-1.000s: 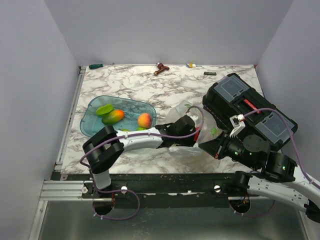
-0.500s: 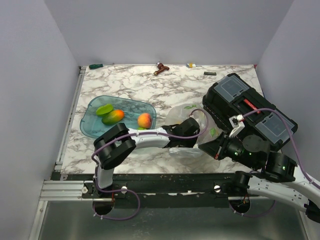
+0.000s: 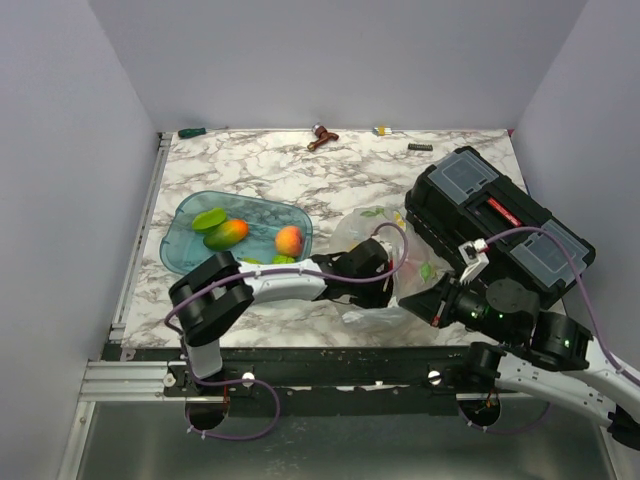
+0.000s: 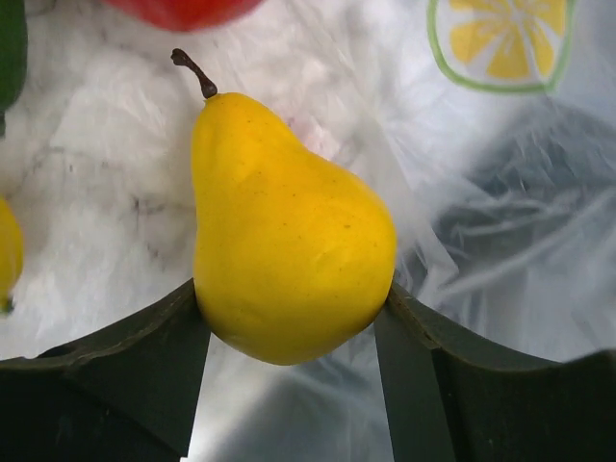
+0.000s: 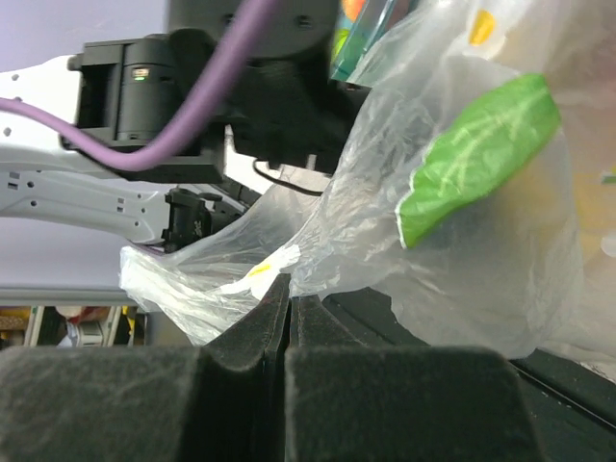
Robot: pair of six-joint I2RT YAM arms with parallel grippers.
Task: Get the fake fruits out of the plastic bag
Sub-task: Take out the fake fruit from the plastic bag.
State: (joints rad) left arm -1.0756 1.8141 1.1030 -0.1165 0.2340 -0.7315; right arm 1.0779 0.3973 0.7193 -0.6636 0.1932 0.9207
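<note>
- Black toolbox (image 3: 495, 225): it sits just beyond my right gripper (image 3: 437, 305). If that arm lifts carelessly, it could strike the case.
- Teal tray (image 3: 185, 255): it is well off to the outer side of my left gripper (image 3: 383, 263), back along its arm. Several fake fruits (image 3: 289, 240) already lie in it.
- Plastic bag (image 5: 462, 250): it lies between the two grippers. The right fingers are pressed together on a fold of its film. That hold is thin; if the film slips, I expect the bag to travel with the fruit.
- Left gripper (image 4: 291, 300): it is reached inside the bag, with one finger against each flank of the yellow pear (image 4: 284, 231). I cannot tell how firm the grip is.
- Yellow pear: it sits between the left fingers, stem pointing away. The contact is low on its rounded base, so the glossy skin may squirt forward under pressure. Loose film beside the right-hand finger could be pinched too.
- Red fruit (image 4: 183, 10): it lies just ahead of the pear and is still in the bag.
</note>
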